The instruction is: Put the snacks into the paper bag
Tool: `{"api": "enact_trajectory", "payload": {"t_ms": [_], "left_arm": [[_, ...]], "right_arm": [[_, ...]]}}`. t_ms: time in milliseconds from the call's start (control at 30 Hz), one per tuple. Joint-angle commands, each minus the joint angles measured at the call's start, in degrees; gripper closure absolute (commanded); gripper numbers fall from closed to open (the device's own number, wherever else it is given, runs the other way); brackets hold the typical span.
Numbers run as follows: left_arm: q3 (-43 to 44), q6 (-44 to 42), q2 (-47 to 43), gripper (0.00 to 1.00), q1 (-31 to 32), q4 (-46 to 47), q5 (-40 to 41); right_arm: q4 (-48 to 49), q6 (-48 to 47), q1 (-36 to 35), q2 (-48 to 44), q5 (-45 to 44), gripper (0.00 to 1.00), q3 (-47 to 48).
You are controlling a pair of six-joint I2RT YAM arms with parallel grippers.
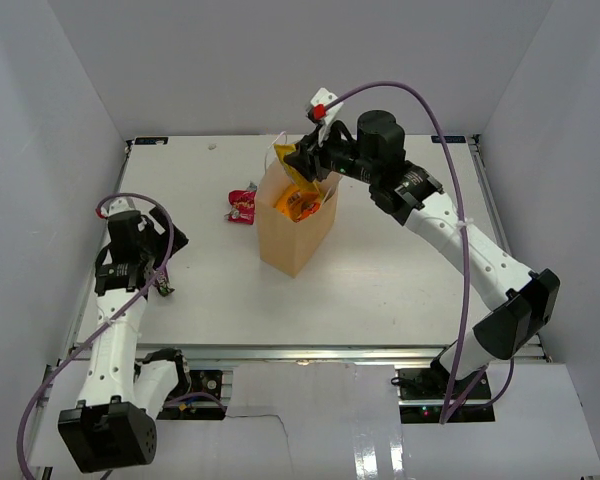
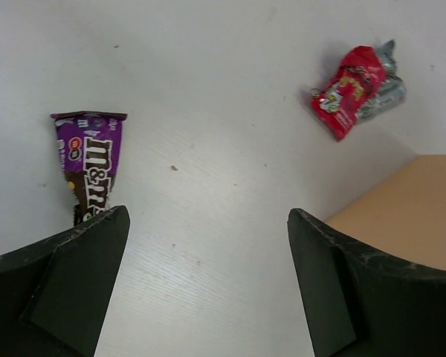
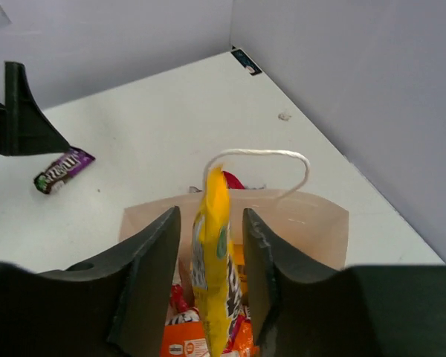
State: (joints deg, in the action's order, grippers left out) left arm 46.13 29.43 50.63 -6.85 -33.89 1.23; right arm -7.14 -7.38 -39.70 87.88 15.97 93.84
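Observation:
The tan paper bag stands upright mid-table with its mouth open. My right gripper hangs over that mouth. In the right wrist view a yellow M&M's pack stands on edge between the open fingers of the right gripper, with a gap on each side, its lower end among orange packets inside the bag. My left gripper is wide open and empty above the table. A dark purple M&M's packet lies just beyond its left finger. Red wrappers lie left of the bag.
A white cord handle arches over the bag's far rim. The bag's side rises just past the left gripper's right finger. Grey walls close in the table at the back and on both sides.

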Motion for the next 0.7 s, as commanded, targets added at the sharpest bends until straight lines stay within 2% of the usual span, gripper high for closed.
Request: {"api": "enact_trajectory", "payload": {"t_ms": [0,100,133,233,300,400,433,667], "left_arm": [[0.19,1.42,2.53,0.02,0.08,-2.49,9.74],[0.28,3.52,6.13,0.02,-0.09,-4.68,14.92],[0.63,5.96,7.28,0.02,-0.09,-5.65,18.77],[1.42,8.27,12.19,0.02,-0.09,-9.34,22.31],[1.86,9.24,14.13,0.02,-0.35,-10.41,23.81],[1.6,8.72,17.56,0.09,-0.35,-10.41,24.08],[1.51,8.54,19.66,0.14,-0.35,-10.32,24.43],[1.33,6.87,31.43,0.17,-1.14,-8.83,23.03]], "right_arm": [[3.27,-2.56,1.11,-0.69,-0.85,0.53,-0.06],[3.18,-1.5,1.91,-0.95,0.46,0.31,0.2],[3.09,-0.98,2.08,-1.21,0.9,0.2,0.2],[2.92,-1.15,2.7,-2.35,4.58,0.12,-0.06],[2.83,-1.41,3.4,-2.88,9.42,0.11,-0.5],[2.65,-2.2,3.84,-3.76,14.16,0.11,-1.2],[2.57,-2.2,3.84,-4.11,14.53,0.11,-1.55],[2.83,-1.15,4.72,-4.99,15.15,0.11,-2.53]]}}
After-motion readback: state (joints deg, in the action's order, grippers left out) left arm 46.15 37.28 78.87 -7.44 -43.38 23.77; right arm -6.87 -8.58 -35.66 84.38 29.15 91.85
